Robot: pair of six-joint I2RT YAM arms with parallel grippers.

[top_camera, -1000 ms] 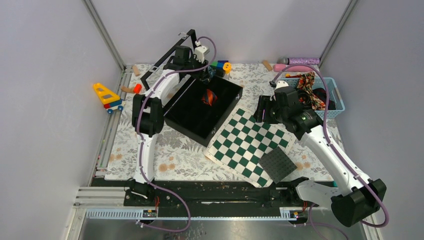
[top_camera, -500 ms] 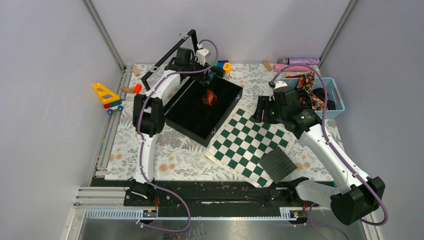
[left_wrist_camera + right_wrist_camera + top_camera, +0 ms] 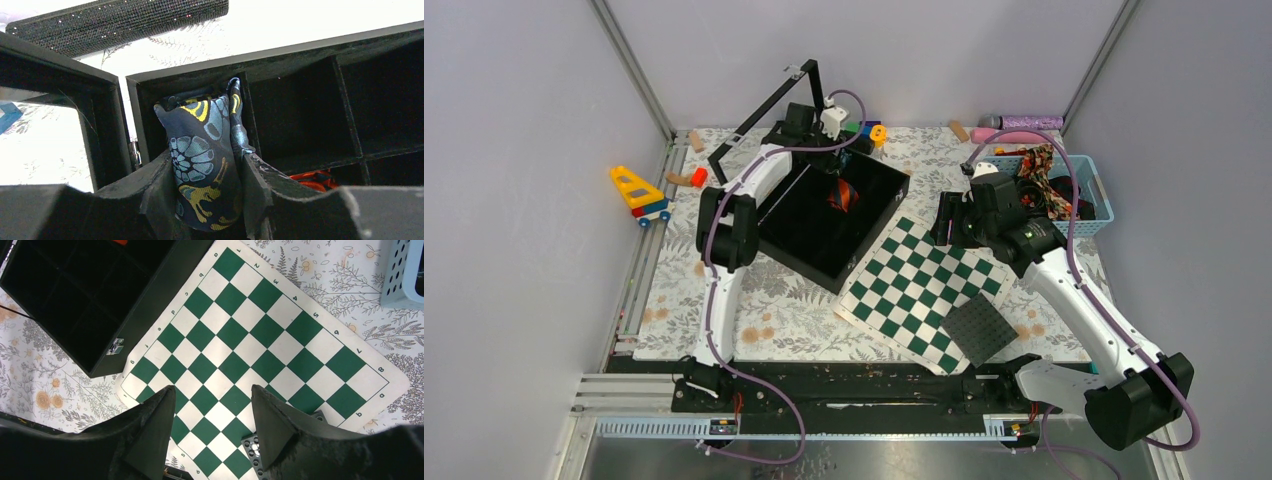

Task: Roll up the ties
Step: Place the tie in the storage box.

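Nearest the arm bases, the right gripper hangs over the green-and-white chequered board. Its jaws stand apart and hold nothing. A dark studded plate overlaps the board's near corner.

Beyond it stands the black box, rigid, matte and divided into square cells. One cell holds a red-orange striped tie, already bundled.

At the box's far corner, the left gripper is clamped on the rolled navy tie, one pad on each side of the roll. The roll sits at the mouth of a corner cell; I cannot tell whether it touches the bottom.

The fabric is a smooth, slightly glossy weave with pale blue flowers and yellow scrolls. I judge it light, soft and slippery, so the roll may spring loose when released. The sound hold is across the roll's flat sides, as it is taken now, squeezing the layers together.

Farthest right, a blue perforated basket holds loose ties, crumpled and unrolled. Each is best taken near one end.
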